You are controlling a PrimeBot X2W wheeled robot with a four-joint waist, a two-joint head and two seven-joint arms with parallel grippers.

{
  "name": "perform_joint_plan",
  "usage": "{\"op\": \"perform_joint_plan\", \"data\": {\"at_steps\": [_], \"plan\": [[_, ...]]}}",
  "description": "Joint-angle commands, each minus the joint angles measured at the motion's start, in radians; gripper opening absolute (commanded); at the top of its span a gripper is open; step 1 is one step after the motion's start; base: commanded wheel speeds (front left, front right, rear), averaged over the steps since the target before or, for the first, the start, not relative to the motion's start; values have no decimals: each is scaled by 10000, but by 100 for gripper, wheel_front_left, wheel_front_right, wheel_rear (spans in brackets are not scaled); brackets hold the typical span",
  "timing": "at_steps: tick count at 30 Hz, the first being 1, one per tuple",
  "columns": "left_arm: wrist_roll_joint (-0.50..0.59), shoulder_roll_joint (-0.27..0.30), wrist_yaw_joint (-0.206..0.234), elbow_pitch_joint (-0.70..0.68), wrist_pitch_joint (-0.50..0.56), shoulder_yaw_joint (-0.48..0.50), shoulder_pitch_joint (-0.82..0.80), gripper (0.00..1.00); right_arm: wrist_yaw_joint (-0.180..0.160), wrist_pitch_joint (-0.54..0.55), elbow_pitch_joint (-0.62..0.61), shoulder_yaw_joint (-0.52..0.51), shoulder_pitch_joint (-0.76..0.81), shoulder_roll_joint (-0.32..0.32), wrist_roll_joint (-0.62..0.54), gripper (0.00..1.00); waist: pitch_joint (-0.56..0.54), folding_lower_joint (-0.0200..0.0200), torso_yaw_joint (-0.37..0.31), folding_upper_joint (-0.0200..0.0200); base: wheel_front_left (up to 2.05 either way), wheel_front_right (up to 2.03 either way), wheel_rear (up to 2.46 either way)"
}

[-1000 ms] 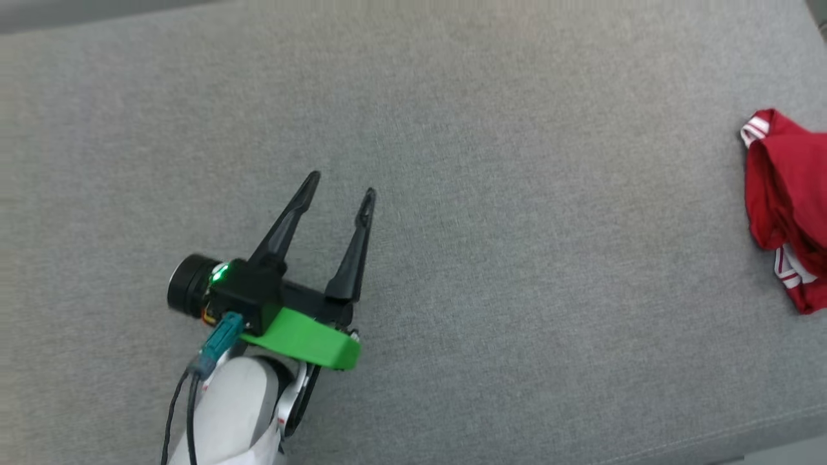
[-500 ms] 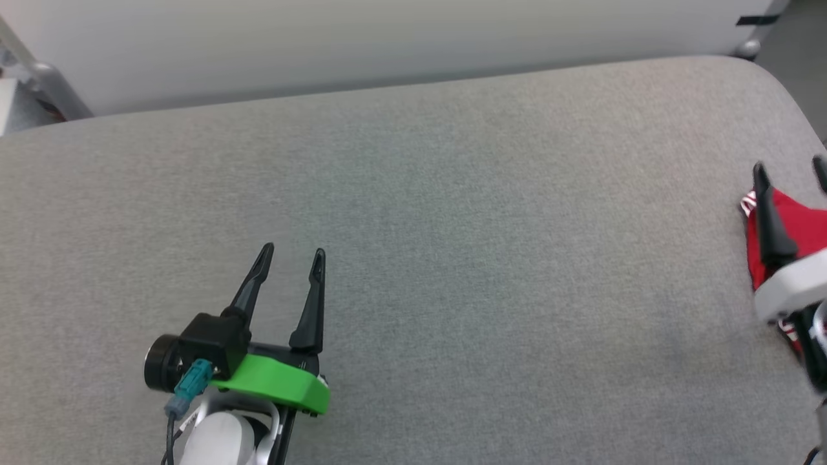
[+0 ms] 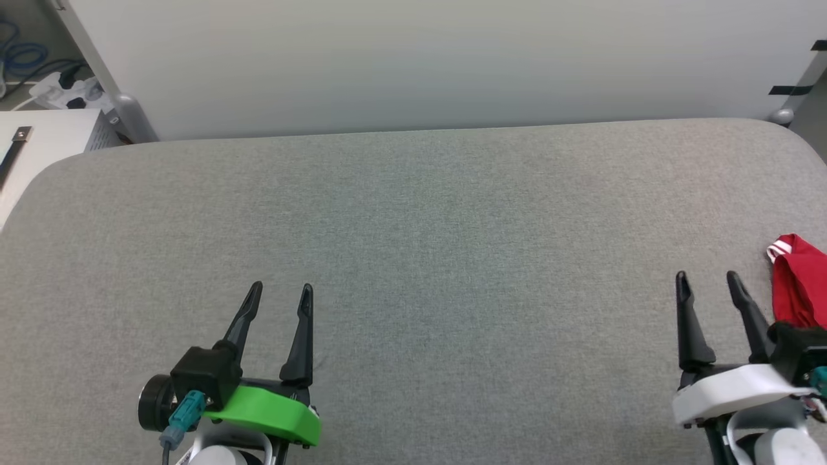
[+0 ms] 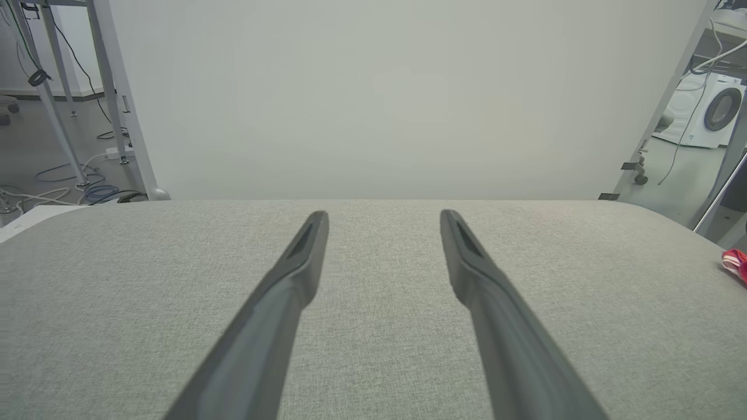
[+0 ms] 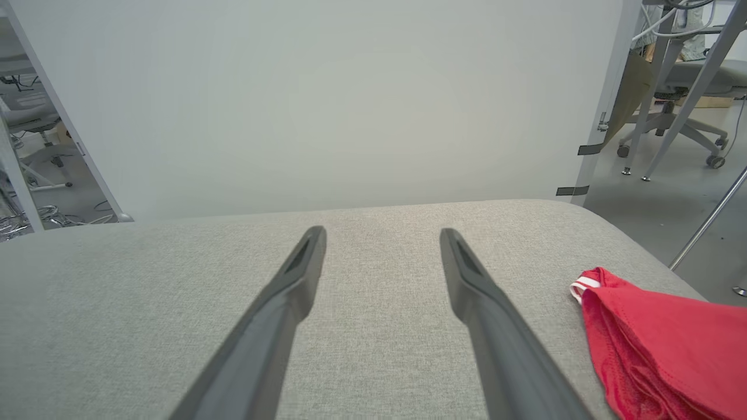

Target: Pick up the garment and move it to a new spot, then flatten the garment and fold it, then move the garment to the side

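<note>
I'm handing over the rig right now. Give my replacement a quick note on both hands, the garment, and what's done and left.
Left hand: open, empty, over the grey table.
Right hand: open, empty, just left of the garment.
The garment lies folded at the table's right edge.
Done: picked up, moved, flattened, folded, set aside.
Left: nothing.

The left claw hangs spread and empty over the lower left of the grey counter; the right claw, also spread, is at lower right, just beside the folded red garment at the counter's right edge
</note>
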Motion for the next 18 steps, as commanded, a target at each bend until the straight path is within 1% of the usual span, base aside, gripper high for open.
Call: {"op": "perform_joint_plan", "data": {"at_steps": [1, 9, 18], "plan": [[46, -67, -38, 23, -57, 64, 218, 100, -15, -142, 79, 87, 153, 107, -29, 100, -48, 1, 79, 0, 0, 0, 0], [-118, -85, -46, -12, -57, 150, 275, 100, -15, -394, 362, 494, 182, 221, -134, 100, 32, 1, 131, 0, 0, 0, 0], [-286, -88, -49, -40, -57, 135, 255, 100, -15, -489, 416, 581, 93, 184, -102, 100, 62, 1, 155, 0, 0, 0, 0]]}}
